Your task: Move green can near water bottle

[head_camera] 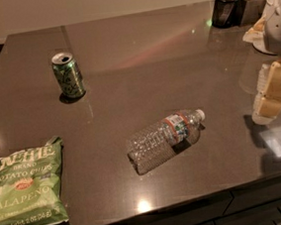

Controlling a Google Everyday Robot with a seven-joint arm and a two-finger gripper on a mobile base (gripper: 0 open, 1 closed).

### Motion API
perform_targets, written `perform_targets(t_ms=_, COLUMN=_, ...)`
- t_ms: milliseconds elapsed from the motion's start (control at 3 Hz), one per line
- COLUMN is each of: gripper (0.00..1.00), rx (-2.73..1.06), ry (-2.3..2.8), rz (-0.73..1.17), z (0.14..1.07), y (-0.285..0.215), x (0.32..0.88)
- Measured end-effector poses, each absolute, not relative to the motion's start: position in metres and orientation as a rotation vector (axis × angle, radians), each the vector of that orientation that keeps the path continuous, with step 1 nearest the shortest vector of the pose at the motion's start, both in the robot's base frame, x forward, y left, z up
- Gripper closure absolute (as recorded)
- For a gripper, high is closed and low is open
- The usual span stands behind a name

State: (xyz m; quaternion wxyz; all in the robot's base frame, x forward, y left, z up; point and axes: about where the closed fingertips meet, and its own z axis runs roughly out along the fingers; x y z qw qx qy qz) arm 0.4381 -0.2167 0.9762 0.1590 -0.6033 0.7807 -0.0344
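The green can (68, 75) stands upright on the dark countertop (140, 59) at the back left, its silver top open. The water bottle (165, 139) lies on its side near the middle front, white cap pointing right, red, white and green label near the cap end. My gripper (270, 94) hangs at the right edge of the view, high above the counter, well right of the bottle and far from the can. It holds nothing that I can see.
A green jalapeño chip bag (26, 190) lies flat at the front left corner. A black holder (226, 9) and snack containers stand at the back right. The counter's front edge runs along the bottom, with drawers (269, 206) below.
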Motion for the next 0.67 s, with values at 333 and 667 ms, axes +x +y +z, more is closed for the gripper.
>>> perform_targets(t_ms=333, gripper=0.00, rx=-1.724, ry=2.230, rz=-0.100, z=0.977, y=-0.216, x=0.438)
perform_targets(t_ms=667, gripper=0.00, rx=-1.724, ry=2.179, rz=-0.083, z=0.981, y=-0.197, x=0.452)
